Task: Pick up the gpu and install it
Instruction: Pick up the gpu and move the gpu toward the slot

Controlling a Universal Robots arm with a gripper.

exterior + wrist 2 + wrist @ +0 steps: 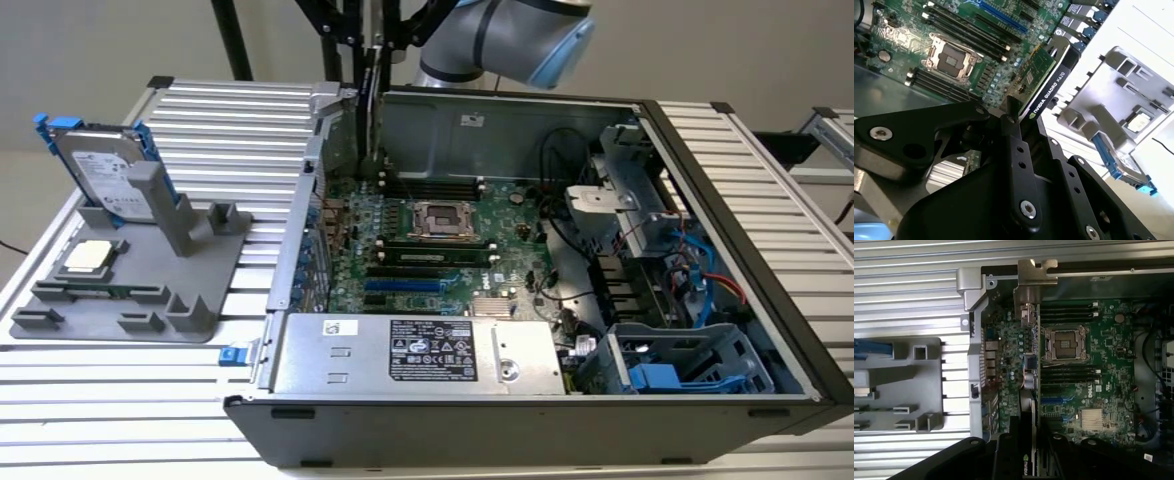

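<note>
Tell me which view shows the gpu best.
The second wrist view: the gpu shows its green board and black cooler, held in the claw. The first wrist view shows it edge-on with its silver bracket; the exterior view, a thin dark edge.

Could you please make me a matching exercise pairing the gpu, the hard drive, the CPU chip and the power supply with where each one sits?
1. gpu
2. hard drive
3. CPU chip
4. power supply

A. lying flat on the grey holder
B. standing on edge in the grey holder
C. held by the gripper above the motherboard
D. fixed inside the case

Pairs: 1-C, 2-B, 3-A, 4-D
</note>
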